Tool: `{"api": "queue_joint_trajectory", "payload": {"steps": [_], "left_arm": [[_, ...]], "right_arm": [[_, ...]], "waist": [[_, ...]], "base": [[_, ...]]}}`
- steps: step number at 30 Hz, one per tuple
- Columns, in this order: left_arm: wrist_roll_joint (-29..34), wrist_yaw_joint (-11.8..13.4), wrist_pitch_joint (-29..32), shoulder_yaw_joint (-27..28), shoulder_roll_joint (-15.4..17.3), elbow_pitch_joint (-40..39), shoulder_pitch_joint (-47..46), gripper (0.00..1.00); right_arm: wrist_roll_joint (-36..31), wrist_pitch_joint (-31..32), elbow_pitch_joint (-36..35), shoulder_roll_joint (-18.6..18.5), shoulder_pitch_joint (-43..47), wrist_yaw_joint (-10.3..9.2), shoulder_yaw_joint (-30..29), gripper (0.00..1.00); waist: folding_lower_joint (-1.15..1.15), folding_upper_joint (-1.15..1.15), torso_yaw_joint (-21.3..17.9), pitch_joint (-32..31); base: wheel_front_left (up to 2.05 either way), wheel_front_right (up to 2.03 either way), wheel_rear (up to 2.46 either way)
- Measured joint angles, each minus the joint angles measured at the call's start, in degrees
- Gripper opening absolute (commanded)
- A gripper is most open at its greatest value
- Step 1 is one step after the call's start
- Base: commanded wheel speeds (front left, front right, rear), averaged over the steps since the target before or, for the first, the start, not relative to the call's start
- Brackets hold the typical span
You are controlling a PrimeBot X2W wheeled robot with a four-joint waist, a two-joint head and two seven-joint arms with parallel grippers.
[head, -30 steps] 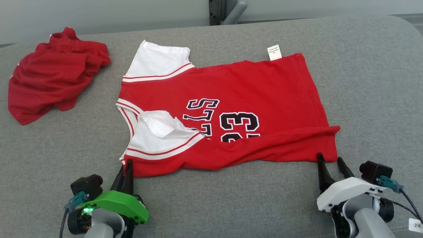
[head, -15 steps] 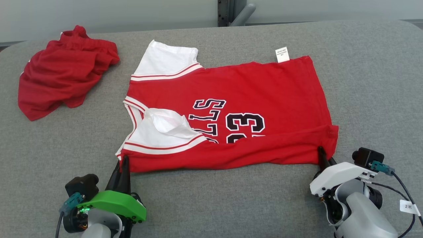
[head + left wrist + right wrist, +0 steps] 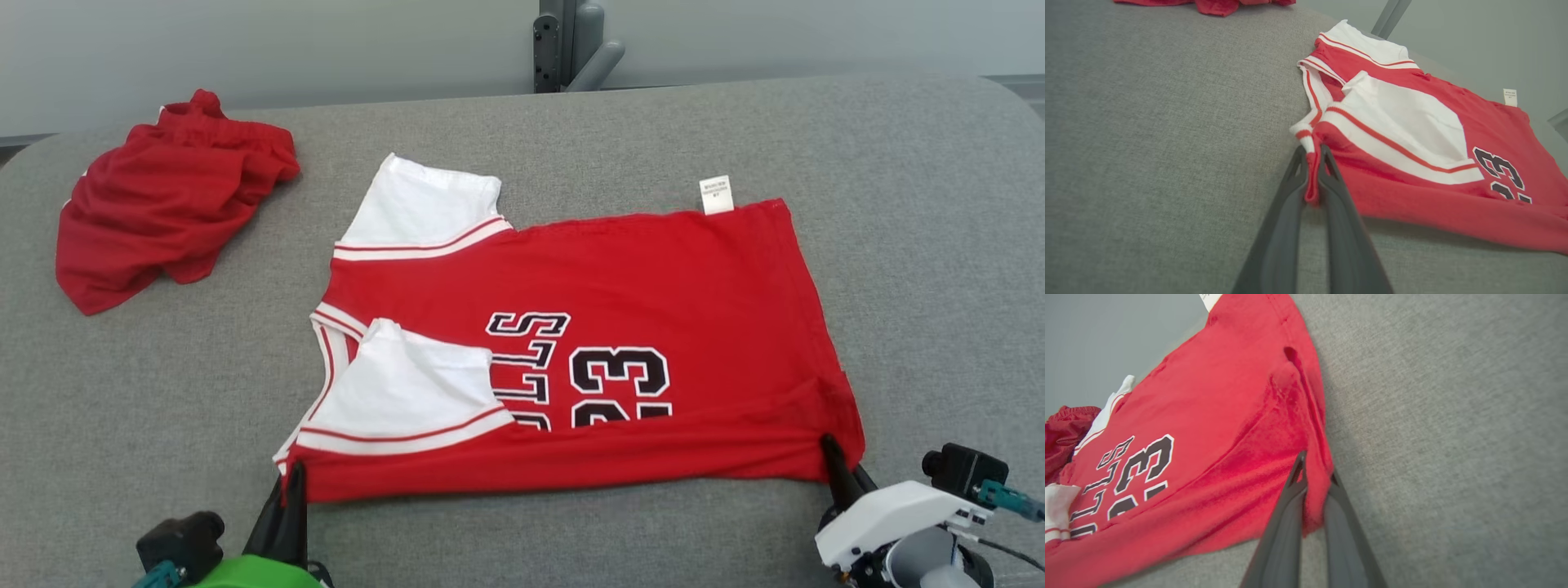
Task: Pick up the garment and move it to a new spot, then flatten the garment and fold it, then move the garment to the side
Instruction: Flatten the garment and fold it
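Note:
The garment (image 3: 653, 286) is a red jersey with white sleeves and a black "23", spread flat on the grey padded surface (image 3: 939, 245) with its near long edge folded over. My left gripper (image 3: 294, 474) is shut on the jersey's near left corner by the striped neck trim (image 3: 1310, 163). At the near right corner my right gripper (image 3: 833, 453) is shut on the red hem (image 3: 1316, 490). A white label (image 3: 717, 194) sticks out of the far edge.
A crumpled pair of red shorts (image 3: 171, 208) lies at the far left of the surface. A grey post (image 3: 571, 45) stands behind the far edge. Bare grey padding lies to the right of the jersey and along the front.
My right gripper went from open beside the hem to shut on the jersey's near right corner. The folded white sleeve now lies flatter. The camera has shifted, so the whole scene sits lower in view.

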Motion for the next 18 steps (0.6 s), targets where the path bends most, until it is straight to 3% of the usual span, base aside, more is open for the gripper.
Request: {"api": "queue_joint_trajectory", "payload": {"steps": [8, 9, 10, 11, 13, 14, 15, 16, 18], "left_arm": [[-1.42, 2.81, 5.30, -0.56, 0.14, -5.60, 8.06, 0.00], [-1.15, 3.11, 5.30, -0.69, 0.18, -5.79, 8.28, 0.00], [-1.10, 3.26, 5.28, -0.70, 0.19, -5.80, 8.39, 0.00], [-0.97, 3.26, 5.19, -0.78, 0.25, -5.69, 8.39, 0.00], [-0.77, 3.15, 4.77, -0.91, 0.43, -5.02, 8.33, 0.23], [-0.77, 2.80, 4.46, -0.90, 0.63, -4.55, 8.31, 0.43], [-0.68, 2.47, 4.11, -0.97, 0.96, -3.98, 8.24, 0.76], [-0.58, 2.03, 3.87, -0.96, 1.41, -3.19, 8.10, 1.00], [-0.30, 1.22, 2.81, -0.77, 2.49, -1.58, 7.78, 1.00]], "right_arm": [[-1.99, 6.15, -11.73, 1.37, 9.82, 0.00, -4.53, 0.00], [-2.38, 6.61, -12.56, 1.76, 10.48, 0.00, -4.99, 0.15], [-2.36, 7.44, -13.26, 2.11, 11.01, 0.00, -5.27, 0.65], [-2.41, 7.99, -13.91, 2.43, 11.63, 0.00, -5.49, 1.00], [-2.80, 8.62, -15.34, 2.82, 12.90, -0.03, -6.37, 1.00], [-3.10, 8.98, -15.93, 2.81, 13.52, -0.03, -6.98, 1.00], [-3.42, 9.25, -16.52, 2.89, 14.04, -0.03, -7.60, 1.00], [-3.64, 9.40, -17.08, 3.01, 14.47, -0.03, -8.15, 1.00], [-3.99, 9.82, -17.96, 3.22, 15.09, -0.03, -9.25, 1.00]], "waist": [[0.00, 0.00, -0.57, -1.27], [0.00, 0.00, -0.57, -1.40], [0.00, 0.00, -0.55, -1.54], [0.00, 0.00, -0.53, -1.69], [0.00, 0.00, -0.56, -1.90], [0.00, 0.00, -0.66, -1.96], [0.00, 0.00, -0.79, -2.06], [0.00, 0.00, -0.93, -2.16], [0.00, 0.00, -1.30, -2.38]], "base": [[0.00, 0.00, 0.00], [0.00, 0.00, 0.00], [0.00, 0.00, 0.00], [0.00, 0.00, 0.00], [0.00, 0.00, 0.00], [0.00, 0.00, 0.00], [0.00, 0.00, 0.00], [0.00, 0.00, 0.00], [0.00, 0.00, 0.00]]}}
